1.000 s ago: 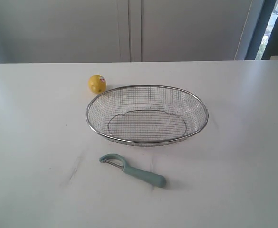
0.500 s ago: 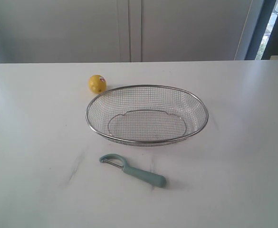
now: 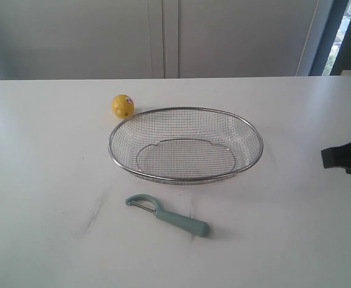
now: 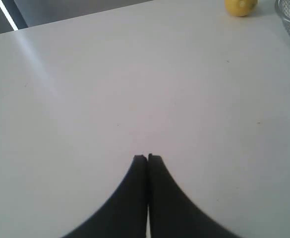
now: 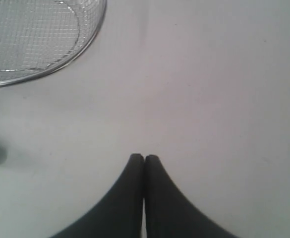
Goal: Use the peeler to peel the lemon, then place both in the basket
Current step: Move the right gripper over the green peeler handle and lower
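Lemon [image 3: 122, 105] sits by the basket [image 3: 186, 177], perhaps touching; peeler [image 3: 169, 216] lies apart; left gripper [image 4: 147, 157] and right gripper [image 5: 144, 156] are closed, empty.

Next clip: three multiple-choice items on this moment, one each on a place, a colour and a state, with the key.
1. Where is the lemon relative to the basket? A inside it; B on its rim; C outside it, on the table.
2. What colour is the peeler? A pale teal-green; B red; C black.
3. The right gripper is: A shut on the peeler; B shut, empty; C wide open.
Key: 1 C, it sits on bare table beyond the rim; 2 A, handle and head are teal-green; 3 B, its jaws meet with nothing between.
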Available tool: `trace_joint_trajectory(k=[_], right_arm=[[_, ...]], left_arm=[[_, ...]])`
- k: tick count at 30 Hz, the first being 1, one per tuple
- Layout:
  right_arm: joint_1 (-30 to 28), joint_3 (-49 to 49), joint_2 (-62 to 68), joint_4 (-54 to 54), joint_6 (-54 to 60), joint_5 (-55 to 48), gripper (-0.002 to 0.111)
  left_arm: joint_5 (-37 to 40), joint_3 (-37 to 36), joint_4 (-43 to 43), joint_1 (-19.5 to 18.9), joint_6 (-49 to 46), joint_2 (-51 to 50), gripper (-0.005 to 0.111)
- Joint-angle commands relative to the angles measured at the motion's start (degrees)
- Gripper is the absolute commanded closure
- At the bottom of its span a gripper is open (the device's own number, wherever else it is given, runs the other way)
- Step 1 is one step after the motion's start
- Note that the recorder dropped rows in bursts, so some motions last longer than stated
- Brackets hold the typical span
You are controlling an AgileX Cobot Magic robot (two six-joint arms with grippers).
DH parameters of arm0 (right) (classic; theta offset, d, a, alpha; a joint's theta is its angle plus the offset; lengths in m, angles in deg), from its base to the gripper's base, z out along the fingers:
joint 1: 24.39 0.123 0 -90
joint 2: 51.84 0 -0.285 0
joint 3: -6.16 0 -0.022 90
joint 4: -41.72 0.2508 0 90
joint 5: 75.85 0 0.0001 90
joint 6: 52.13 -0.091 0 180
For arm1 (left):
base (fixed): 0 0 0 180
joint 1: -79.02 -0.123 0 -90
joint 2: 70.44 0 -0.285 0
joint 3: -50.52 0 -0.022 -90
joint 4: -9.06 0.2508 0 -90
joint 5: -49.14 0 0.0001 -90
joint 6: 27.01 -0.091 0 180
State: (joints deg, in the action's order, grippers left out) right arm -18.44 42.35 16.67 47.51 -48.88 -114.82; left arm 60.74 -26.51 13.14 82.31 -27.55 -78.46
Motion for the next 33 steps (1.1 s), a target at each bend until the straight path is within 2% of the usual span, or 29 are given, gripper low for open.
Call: trace_joint_trajectory(k=[1,10,22,26,33], right_arm=[[2.77,-0.58,0.12,-0.89,1.58,-0.42,0.108],[4.31,-0.58,0.12,-0.02,1.52,4.77,0.108],[4.31,-0.58,0.12,0.60,-0.70,3.76,0.108],[4.31,-1.00,0.69,0.60,-0.47,1.16,0.108],[4.37,-8.77,7.38,4.51,4.77,-7.59,0.108]], left_arm=[[-0.02,-0.18,-0.34,-0.09,0.05,0.23,0.107],[-0.02,-0.18,-0.34,-0.09,0.05,0.23,0.107],[-0.02,-0.18,-0.34,-0.09,0.05,0.23,0.107],[-0.02,-0.18,-0.34,-0.09,0.05,0.23,0.107],[-0.02,-0.18,-0.34,-0.09,0.05,0.23,0.107]])
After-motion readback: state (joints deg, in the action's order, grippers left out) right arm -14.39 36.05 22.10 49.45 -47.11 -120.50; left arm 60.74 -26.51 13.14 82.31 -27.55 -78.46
